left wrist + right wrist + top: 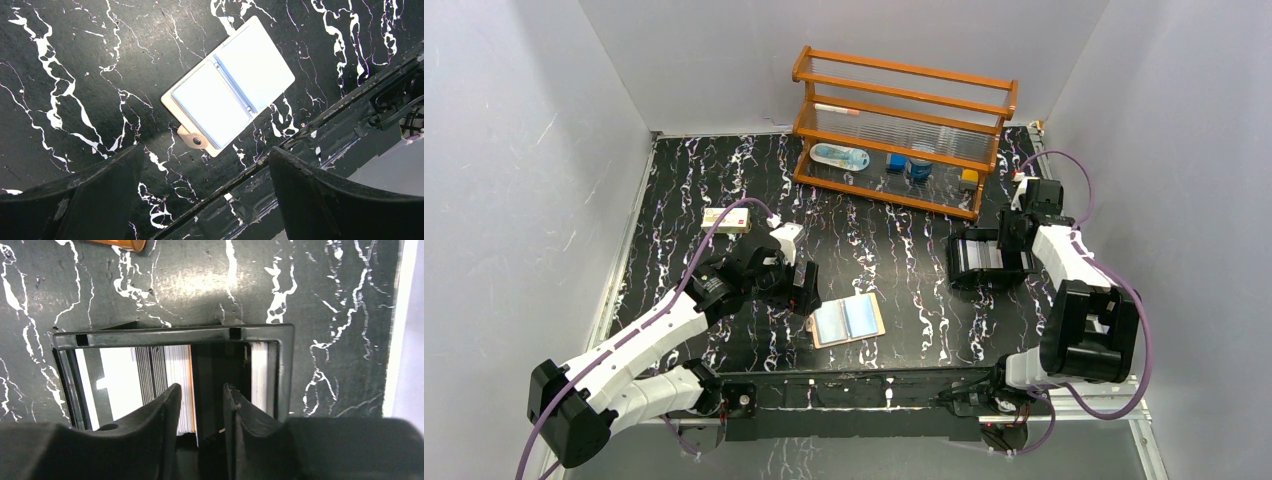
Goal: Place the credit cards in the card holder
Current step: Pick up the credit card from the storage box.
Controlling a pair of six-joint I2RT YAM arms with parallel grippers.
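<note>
While left gripper [205, 152] hovers: jaws wide, near the open tan folding wallet [187, 135]
Right gripper [201, 390]: jaws narrowly parted, over black slotted plastic box [175, 335]

Tabletop [894, 260]: black marble-pattern surface, white veining, soft glare patch | Walls [524, 150]: plain pale grey panels left, back and right | Furniture: orange-brown wooden rack [902, 122], clear shelves, standing at tabletop's far edge | Light: even

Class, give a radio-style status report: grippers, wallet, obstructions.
Left gripper open beside wallet. Right gripper part open over black box. Wallet open flat. Nothing blocking it.
</note>
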